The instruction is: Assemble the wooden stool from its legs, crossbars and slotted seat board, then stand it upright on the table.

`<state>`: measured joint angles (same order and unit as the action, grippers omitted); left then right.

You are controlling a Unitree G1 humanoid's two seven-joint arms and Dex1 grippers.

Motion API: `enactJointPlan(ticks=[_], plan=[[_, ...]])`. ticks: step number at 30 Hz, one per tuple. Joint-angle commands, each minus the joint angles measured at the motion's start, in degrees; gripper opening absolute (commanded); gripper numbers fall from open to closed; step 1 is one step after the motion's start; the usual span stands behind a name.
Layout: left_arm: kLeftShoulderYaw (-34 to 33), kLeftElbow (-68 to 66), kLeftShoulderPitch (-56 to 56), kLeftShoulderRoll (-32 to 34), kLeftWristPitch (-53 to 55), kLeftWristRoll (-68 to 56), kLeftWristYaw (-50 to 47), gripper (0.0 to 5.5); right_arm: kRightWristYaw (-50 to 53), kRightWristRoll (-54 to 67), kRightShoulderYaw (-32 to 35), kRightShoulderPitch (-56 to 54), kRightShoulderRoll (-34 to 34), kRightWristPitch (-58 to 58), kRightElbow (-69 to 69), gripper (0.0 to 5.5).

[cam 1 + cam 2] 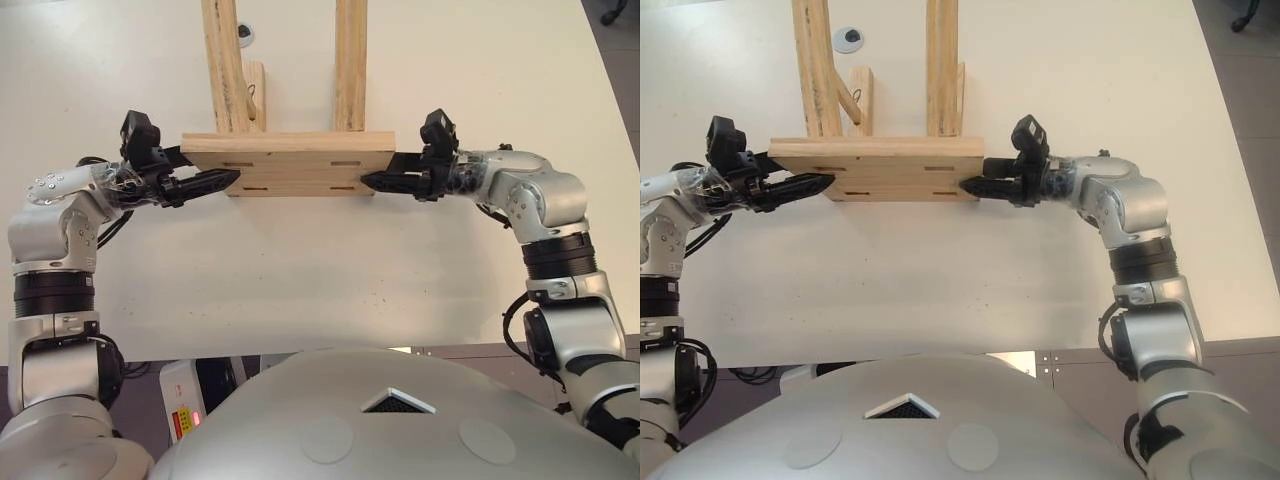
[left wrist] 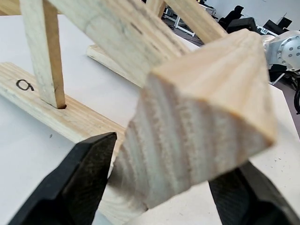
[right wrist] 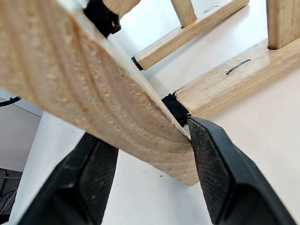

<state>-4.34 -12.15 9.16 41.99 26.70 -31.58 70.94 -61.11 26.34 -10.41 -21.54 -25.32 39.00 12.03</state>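
You see the assembled wooden stool lying on its side on the white table, legs pointing away from the slotted seat board, whose opposite ends your left gripper and right gripper each clamp tightly, probably to tip it upright.

Both short ends of the seat board are blocked, with the left gripper clamped on one and the right gripper on the other. Beyond the board the legs stand in the way, leaving a lane between them. On the board's near side there's wide room over the table.
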Motion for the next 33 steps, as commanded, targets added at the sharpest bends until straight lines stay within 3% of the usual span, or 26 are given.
enactJointPlan(ticks=[1,3,6,11,14,16,18,26,29,33], plan=[[1.5,2.4,-2.4,1.2,6.9,-1.9,2.4,2.89,-0.6,-0.1,-1.4,-1.3,-0.6,5.5,1.7,2.31],[2.0,4.6,-3.7,2.1,12.7,-3.8,2.4,2.82,-1.8,3.8,0.2,-2.4,-0.6,11.3,0.0,2.31],[-3.0,8.7,-2.8,0.3,27.7,-12.6,-4.8,2.74,-1.4,11.8,5.4,-5.5,0.8,24.2,-4.1,2.32],[-23.0,8.1,2.1,-9.4,53.1,-29.4,-28.8,2.74,7.4,20.8,18.4,-12.4,7.5,50.1,-9.2,2.31],[-36.1,10.5,5.4,-16.2,63.9,-32.5,-42.0,2.73,16.3,31.9,23.4,-17.9,7.2,53.5,-3.9,2.21],[-28.6,15.3,-2.1,-8.8,45.5,-65.0,-65.9,2.73,25.1,43.0,26.0,-21.8,6.0,53.5,0.5,2.03],[-27.1,17.9,0.0,-7.9,34.3,-80.8,-82.5,2.73,33.1,51.2,29.8,-27.5,6.0,53.5,8.7,1.91],[-28.5,21.1,20.4,-17.6,23.4,-81.4,-109.3,2.18,53.7,57.0,37.8,-34.4,10.7,53.4,20.4,1.5],[-27.9,19.3,24.7,-19.0,21.2,-81.4,-116.0,1.88,65.4,68.7,36.4,-35.4,11.7,47.2,21.3,1.38],[-24.1,12.0,28.3,-18.7,20.7,-81.4,-121.6,1.88,83.9,76.8,37.9,-35.1,14.7,37.0,21.9,1.32]])
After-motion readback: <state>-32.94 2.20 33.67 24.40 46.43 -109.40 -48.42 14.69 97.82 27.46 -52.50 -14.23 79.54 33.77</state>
